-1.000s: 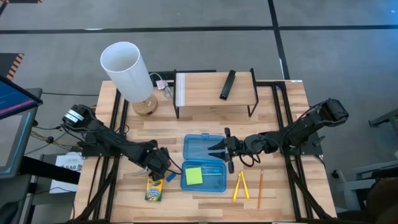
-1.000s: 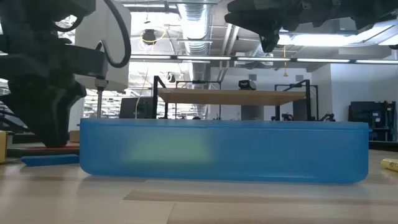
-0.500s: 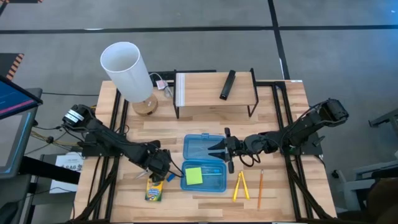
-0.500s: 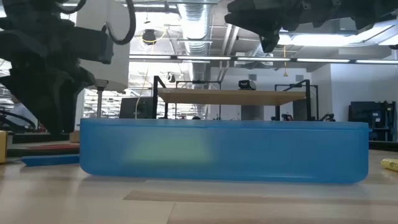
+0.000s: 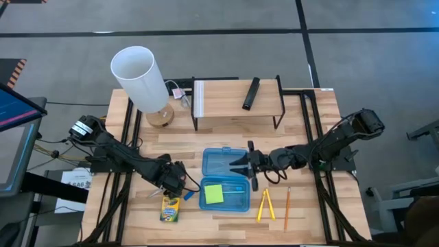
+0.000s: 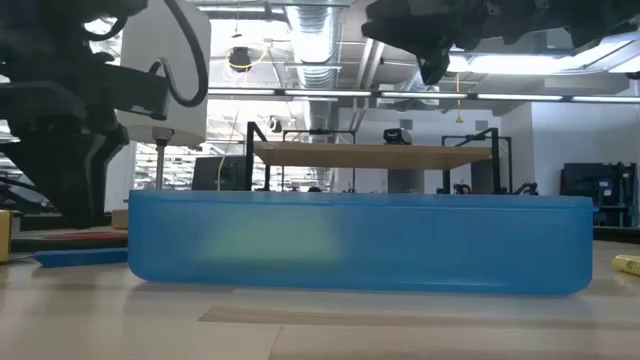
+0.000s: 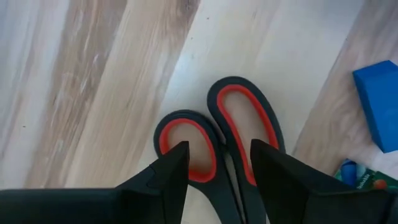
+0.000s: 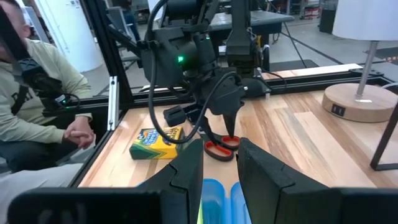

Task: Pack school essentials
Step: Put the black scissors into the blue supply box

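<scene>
Near the counter's left front, my left gripper hangs with fingers part open over the red-handled scissors, handle loops between them, blades running back underneath my wrist.

Pale wood-grain table, matt black-and-red plastic scissors handles, translucent blue plastic case.

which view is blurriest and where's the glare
Low view: the translucent blue plastic box fills the foreground out of focus, the green pad inside only a smear; ceiling lights glare behind the arms, leaving them as silhouettes. Left wrist view: the dark fingers are soft-edged, the red-handled scissors sharper. High view: evenly lit, only faint shadows on the wooden table.
</scene>
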You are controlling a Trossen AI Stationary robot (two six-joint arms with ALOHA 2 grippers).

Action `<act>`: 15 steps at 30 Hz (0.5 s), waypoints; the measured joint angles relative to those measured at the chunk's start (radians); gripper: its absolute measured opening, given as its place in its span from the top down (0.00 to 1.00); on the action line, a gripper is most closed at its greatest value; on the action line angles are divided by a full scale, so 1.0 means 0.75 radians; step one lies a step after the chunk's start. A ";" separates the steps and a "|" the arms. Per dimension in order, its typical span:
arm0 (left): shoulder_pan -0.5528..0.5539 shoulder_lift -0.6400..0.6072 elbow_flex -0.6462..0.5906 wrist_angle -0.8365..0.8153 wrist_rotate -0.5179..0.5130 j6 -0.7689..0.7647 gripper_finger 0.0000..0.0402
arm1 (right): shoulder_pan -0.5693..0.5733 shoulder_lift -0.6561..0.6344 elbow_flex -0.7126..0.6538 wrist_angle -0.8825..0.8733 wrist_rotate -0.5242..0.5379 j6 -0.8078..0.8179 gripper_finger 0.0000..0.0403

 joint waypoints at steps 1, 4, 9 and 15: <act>0.000 0.000 0.000 0.001 0.001 -0.002 0.60 | 0.000 0.000 0.000 0.000 0.000 0.000 0.71; 0.000 0.000 0.000 0.004 0.006 -0.016 0.60 | 0.001 0.000 0.000 0.001 0.000 0.000 0.71; 0.000 0.023 0.000 0.025 0.012 -0.021 0.60 | 0.009 0.000 0.000 0.002 0.001 0.000 0.71; 0.026 0.111 0.008 0.025 0.045 -0.017 0.60 | 0.009 0.000 0.000 0.003 0.002 -0.001 0.71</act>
